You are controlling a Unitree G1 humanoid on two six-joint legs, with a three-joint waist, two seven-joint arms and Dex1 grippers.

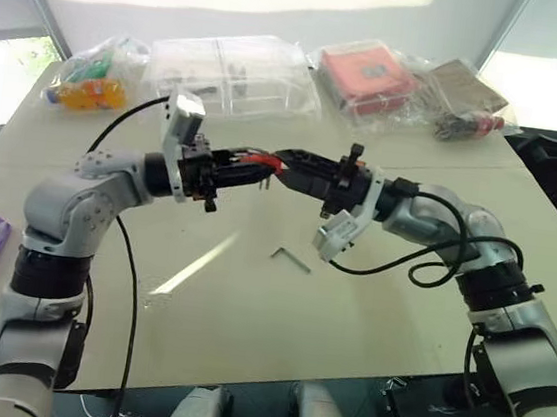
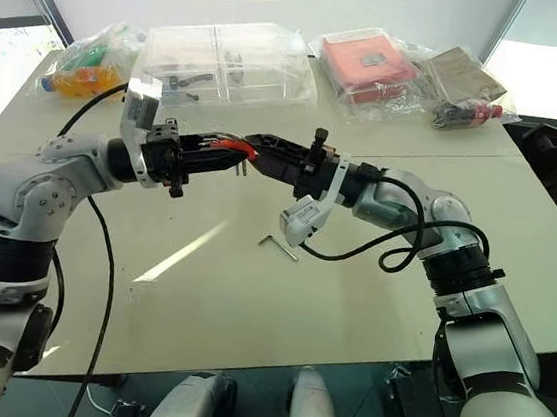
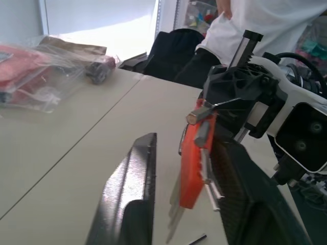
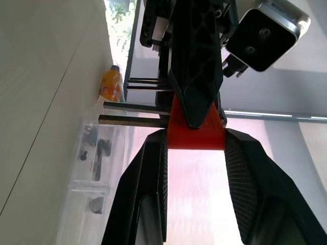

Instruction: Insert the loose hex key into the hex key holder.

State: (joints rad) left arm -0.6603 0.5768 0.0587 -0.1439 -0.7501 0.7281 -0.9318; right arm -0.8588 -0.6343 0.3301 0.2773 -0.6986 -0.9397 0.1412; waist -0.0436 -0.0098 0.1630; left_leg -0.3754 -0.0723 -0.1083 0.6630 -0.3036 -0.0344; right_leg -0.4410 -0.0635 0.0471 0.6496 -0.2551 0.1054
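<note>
Right pincer pinching holder point(image 4: 195, 133) midair, left closing on it. Key point(image 1: 291, 258) loose on table point(image 1: 247, 306). Risk: sloppy handover, holder drops.

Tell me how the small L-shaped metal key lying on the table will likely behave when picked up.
The loose hex key looks like a thin bare metal rod, so probably stiff, light and slippery. Lying flat on the table, it may be hard to get under. Its bend should stop it rolling.

Both arms raised, tips meeting mid-air; L gripper point(image 1: 263, 170) jaws closing, R gripper point(image 4: 195, 133) jaws clamped.
</note>
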